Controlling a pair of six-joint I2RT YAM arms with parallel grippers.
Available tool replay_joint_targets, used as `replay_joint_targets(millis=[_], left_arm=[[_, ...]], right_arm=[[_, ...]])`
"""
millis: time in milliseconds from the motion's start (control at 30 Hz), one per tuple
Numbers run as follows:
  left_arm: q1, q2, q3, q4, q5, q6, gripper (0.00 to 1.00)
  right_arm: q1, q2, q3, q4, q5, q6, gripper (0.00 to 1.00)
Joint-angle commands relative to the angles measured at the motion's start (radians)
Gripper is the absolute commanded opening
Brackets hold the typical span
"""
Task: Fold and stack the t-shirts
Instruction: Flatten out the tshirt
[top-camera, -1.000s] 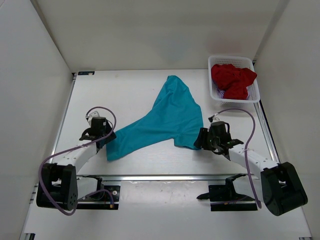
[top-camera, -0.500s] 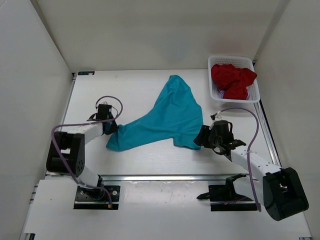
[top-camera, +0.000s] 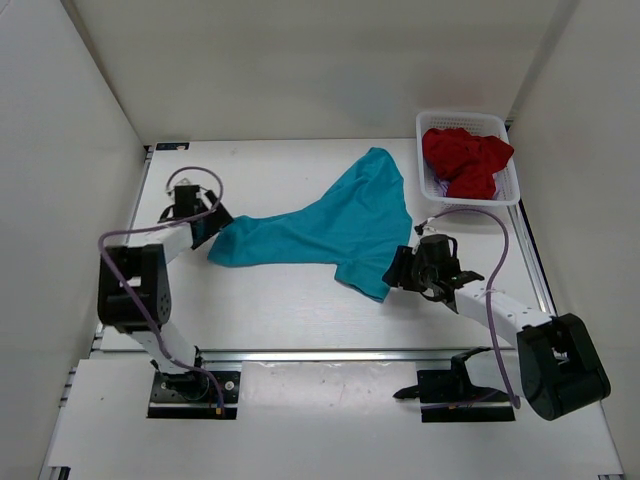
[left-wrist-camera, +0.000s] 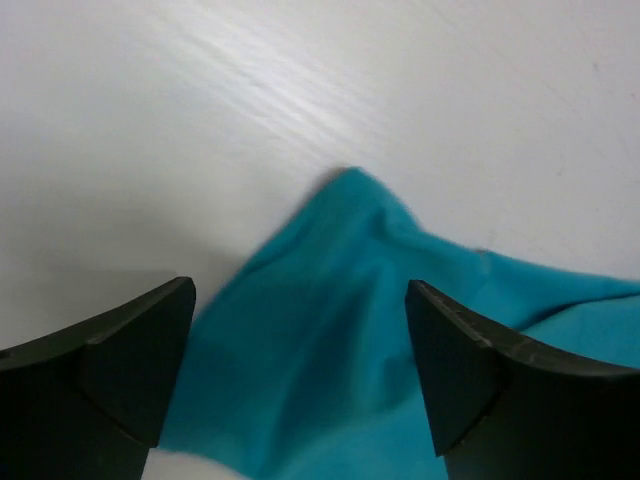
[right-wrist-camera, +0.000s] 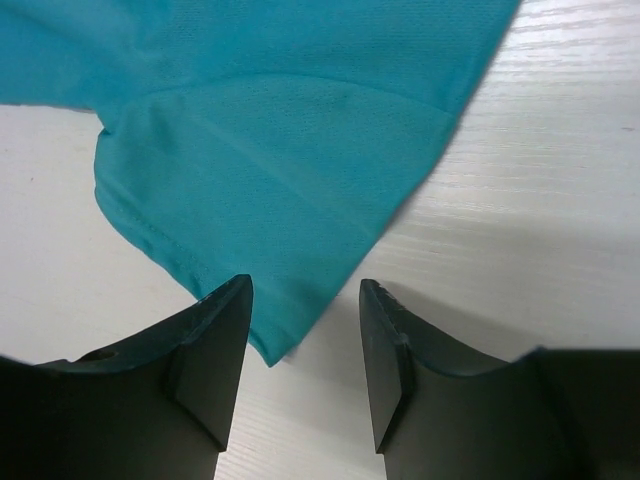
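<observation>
while the teal short-sleeved cloth t-shirt (top-camera: 330, 225) lies stretched flat across the middle of the white table (top-camera: 280, 320), the left gripper (top-camera: 212, 226) sits at its left end and the right gripper (top-camera: 393, 272) at its near right corner. from the left wrist, the black fingers (left-wrist-camera: 110, 370) stand wide apart, released, with a rumpled peak of teal cloth running between them. from the right wrist, that gripper's fingers (right-wrist-camera: 215, 360) are parted too, not clenched, and the pointed hem corner lies in the gap between them on the tabletop. the dark red t-shirt (top-camera: 465, 158) is heaped in the white plastic mesh basket (top-camera: 511, 182) at the far right corner, with a sliver of pale lilac cloth (top-camera: 440, 187) showing at its near left edge.
</observation>
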Motion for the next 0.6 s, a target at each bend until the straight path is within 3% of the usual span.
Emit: replay_joint_targets(millis=[0,167,233,267,300,433,567], left_arm=[[0.097,-0.186,-0.094,0.031,0.003,-0.01,0.99],[0.091,-0.358,-0.194,0.001,0.007,0.006,0.97],[0.129,-0.398,-0.262,0.014,0.044,-0.029,0.74],[0.13,-0.416,-0.297,0.002,0.043,-0.04,0.56],[0.133,-0.421,-0.326,-0.003,0.044,-0.046,0.48],[0.118,-0.476,-0.409,-0.043,0.018,-0.1,0.49],[0.14,-0.511,-0.492,0.018,0.03,-0.149,0.57]], right_arm=[[0.027,-0.014,0.021,0.06,0.006,-0.007,0.45],[0.054,-0.002,0.001,0.077,-0.011,-0.013,0.45],[0.064,-0.018,-0.005,0.078,-0.002,-0.012,0.45],[0.076,-0.026,-0.009,0.078,-0.006,-0.015,0.45],[0.077,-0.034,-0.006,0.08,0.003,-0.019,0.46],[0.088,-0.054,-0.018,0.075,-0.008,-0.015,0.45],[0.085,-0.08,-0.031,0.074,-0.012,-0.019,0.46]])
